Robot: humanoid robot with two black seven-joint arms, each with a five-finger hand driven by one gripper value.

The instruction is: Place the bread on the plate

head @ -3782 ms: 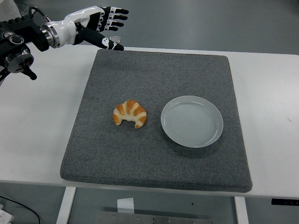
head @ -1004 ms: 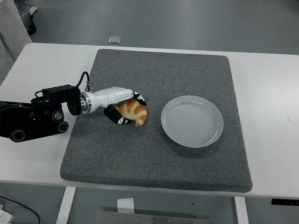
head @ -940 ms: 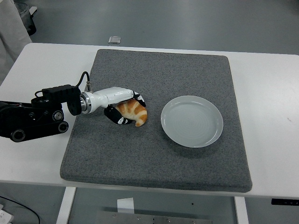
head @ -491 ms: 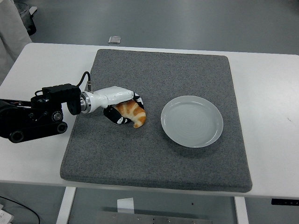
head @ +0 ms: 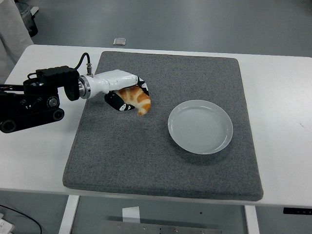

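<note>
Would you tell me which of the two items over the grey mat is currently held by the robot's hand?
The croissant, gripped in the left hand; the white plate rests untouched on the mat.

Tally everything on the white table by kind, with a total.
Bread (croissant, held in the left hand): 1
Plate, pale and bare: 1
Grey mat: 1
Total: 3

White table [head: 282,112], near edge along the bottom. Grey mat [head: 165,165] covers most of its middle, corners rounded. 1 small grey square object [head: 119,41] on the floor just beyond the table's far edge. Pale cloth [head: 10,34] past the table's far-left corner.
</note>
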